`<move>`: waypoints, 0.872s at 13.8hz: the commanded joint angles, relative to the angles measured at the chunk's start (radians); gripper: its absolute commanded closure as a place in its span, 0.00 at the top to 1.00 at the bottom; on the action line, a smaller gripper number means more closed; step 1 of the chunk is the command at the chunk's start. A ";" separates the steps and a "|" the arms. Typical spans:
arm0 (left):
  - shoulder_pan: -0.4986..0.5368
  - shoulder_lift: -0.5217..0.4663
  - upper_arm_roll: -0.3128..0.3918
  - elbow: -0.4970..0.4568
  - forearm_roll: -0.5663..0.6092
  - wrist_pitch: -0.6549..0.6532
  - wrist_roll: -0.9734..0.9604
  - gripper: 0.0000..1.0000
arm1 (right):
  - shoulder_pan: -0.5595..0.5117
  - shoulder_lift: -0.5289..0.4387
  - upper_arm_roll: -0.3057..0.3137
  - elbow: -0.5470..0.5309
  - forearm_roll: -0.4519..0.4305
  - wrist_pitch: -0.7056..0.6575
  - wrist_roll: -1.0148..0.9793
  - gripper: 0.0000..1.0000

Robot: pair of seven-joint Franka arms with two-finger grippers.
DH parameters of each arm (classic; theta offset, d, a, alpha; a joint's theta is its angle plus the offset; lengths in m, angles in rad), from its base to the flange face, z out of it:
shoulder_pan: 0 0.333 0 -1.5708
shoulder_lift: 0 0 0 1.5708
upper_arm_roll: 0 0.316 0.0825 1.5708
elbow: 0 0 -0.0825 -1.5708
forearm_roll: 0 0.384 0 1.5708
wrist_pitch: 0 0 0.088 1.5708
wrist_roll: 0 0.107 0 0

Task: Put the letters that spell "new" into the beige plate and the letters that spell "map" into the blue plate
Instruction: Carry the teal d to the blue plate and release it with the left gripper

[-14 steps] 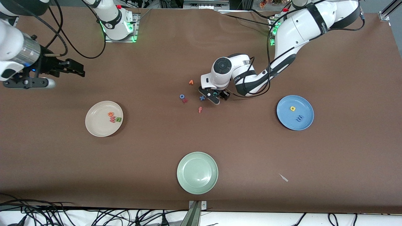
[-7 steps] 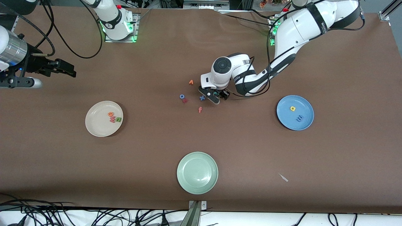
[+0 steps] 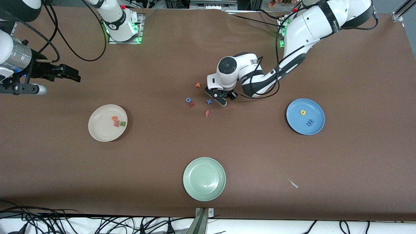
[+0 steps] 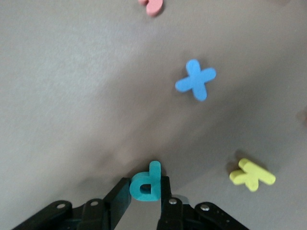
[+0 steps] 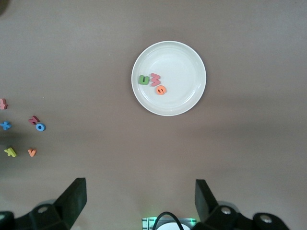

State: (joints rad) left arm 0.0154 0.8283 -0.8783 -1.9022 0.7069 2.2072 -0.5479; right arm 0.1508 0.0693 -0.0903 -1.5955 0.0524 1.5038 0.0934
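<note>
My left gripper [image 4: 144, 190] is shut on the teal p [image 4: 146, 182], low over the table beside the blue x [image 4: 195, 79]; in the front view this gripper [image 3: 223, 96] is at mid-table. The blue plate [image 3: 296, 123] holds the yellow a [image 3: 303, 112] and blue m [image 3: 310, 122]. The beige plate [image 3: 97, 130] holds the orange e [image 3: 115, 118], salmon w [image 3: 116, 124] and green n [image 3: 122, 123]. My right gripper [image 3: 76, 76] hangs open and empty high over its arm's end of the table, looking down on the beige plate [image 5: 177, 72].
Loose letters lie by the left gripper: yellow k [image 4: 252, 175], red f [image 3: 207, 113], orange v [image 3: 197, 85], blue o [image 3: 188, 99] with a small red letter [image 3: 191, 104] beside it. A pale green plate [image 3: 204, 191] sits nearest the front camera. A white scrap [image 3: 293, 184] lies toward the left arm's end.
The left gripper's fingers have closed onto the teal p, and its wrist has shifted slightly toward the robots' bases. The right arm has drawn back a little toward its end of the table.
</note>
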 commanded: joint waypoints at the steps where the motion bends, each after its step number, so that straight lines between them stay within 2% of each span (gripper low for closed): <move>1: 0.079 -0.070 -0.088 -0.012 0.017 -0.108 -0.004 0.13 | 0.003 0.006 0.007 0.020 -0.041 -0.008 0.002 1.00; 3: 0.182 -0.075 -0.169 -0.011 0.016 -0.174 0.022 0.13 | 0.001 0.006 0.007 0.020 -0.048 -0.010 0.000 1.00; 5: 0.306 -0.074 -0.221 -0.011 0.002 -0.201 0.132 0.13 | 0.000 0.007 0.006 0.020 -0.046 -0.010 -0.003 1.00; 8: 0.435 -0.075 -0.232 -0.009 -0.011 -0.248 0.276 0.13 | 0.000 0.007 0.006 0.020 -0.048 -0.010 -0.004 1.00; 12: 0.570 -0.072 -0.231 0.101 -0.024 -0.420 0.526 0.13 | 0.001 0.007 0.006 0.020 -0.048 -0.010 0.000 1.00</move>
State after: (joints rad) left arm 0.5346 0.7621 -1.0891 -1.8591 0.7062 1.8707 -0.1453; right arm 0.1506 0.0704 -0.0875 -1.5949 0.0186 1.5040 0.0934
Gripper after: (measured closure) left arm 0.692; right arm 0.000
